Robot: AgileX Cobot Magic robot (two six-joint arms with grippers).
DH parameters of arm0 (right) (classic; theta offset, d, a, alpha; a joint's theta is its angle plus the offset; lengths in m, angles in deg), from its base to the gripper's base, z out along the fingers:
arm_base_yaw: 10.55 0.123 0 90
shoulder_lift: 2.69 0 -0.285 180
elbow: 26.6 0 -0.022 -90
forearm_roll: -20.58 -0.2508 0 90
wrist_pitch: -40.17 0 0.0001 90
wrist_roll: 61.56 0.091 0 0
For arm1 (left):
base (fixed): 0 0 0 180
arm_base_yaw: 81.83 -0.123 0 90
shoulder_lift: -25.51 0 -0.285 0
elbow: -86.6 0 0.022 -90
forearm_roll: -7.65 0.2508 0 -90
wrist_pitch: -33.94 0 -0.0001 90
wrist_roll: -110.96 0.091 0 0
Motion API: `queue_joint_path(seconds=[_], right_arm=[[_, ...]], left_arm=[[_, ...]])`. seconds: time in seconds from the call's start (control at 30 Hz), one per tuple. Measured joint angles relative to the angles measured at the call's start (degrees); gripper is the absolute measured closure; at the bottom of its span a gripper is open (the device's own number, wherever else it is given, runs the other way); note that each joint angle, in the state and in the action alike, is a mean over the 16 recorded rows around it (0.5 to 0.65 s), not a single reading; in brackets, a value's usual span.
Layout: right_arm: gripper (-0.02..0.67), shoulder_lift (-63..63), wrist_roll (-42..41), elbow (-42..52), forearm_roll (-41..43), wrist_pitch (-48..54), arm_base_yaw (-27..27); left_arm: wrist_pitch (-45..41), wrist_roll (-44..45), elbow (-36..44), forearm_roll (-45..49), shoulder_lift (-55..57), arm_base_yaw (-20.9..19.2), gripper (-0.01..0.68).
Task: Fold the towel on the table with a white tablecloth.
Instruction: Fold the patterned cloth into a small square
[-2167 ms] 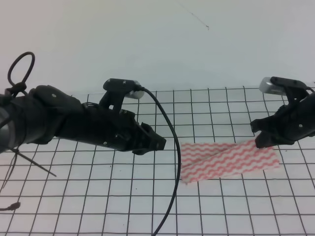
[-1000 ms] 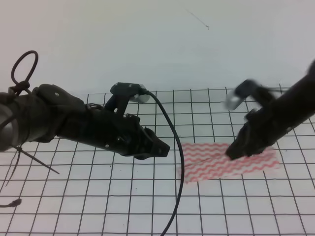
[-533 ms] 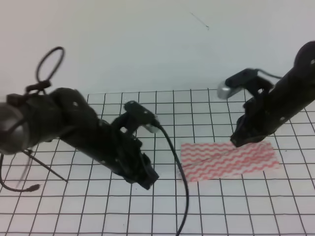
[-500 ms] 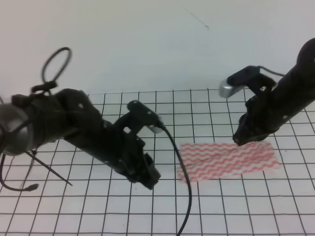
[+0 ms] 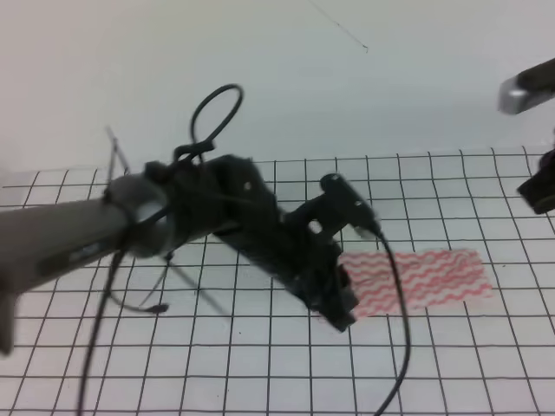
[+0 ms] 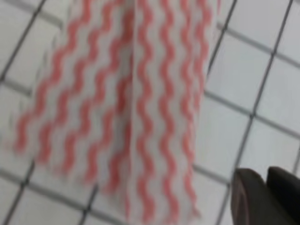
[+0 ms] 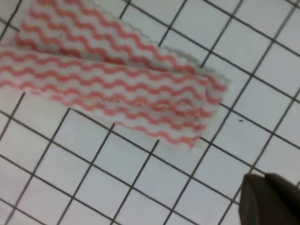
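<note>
The towel [image 5: 425,279] lay flat on the gridded surface [image 5: 260,364] at right centre. The left gripper [image 5: 340,314] hung over its left end; neither gripper's finger state showed. Pinching that short edge squarely would suit

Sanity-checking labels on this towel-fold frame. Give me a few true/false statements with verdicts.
1. The towel lies flat on the grid tablecloth. True.
2. The towel is plain blue. False: it is white with red-pink wavy stripes.
3. In the high view the left tool is at the towel's left end. True.
4. The right tool is clamped on the towel. False: it sits at the frame's right edge, off the towel.
5. The right wrist view shows a towel layer folded over lengthwise. True.
6. A mug stands beside the towel. False: only the cloth and the arms show.
</note>
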Motion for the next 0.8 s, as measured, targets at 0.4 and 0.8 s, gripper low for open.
queue_joint_path(seconds=[0.4, 0.8], right_arm=[[0.648, 2.5, 1.4, 0.0, -3.5, 1.4, -5.9], [0.648, 2.5, 1.4, 0.0, -4.2, 0.6, -6.2]], left_arm=[[-11.4, -4.8, -17.6, 4.6, 12.7, 1.2, 0.671], [-14.8, -7.0, -20.8, 5.5, 16.6, 1.2, 0.673]])
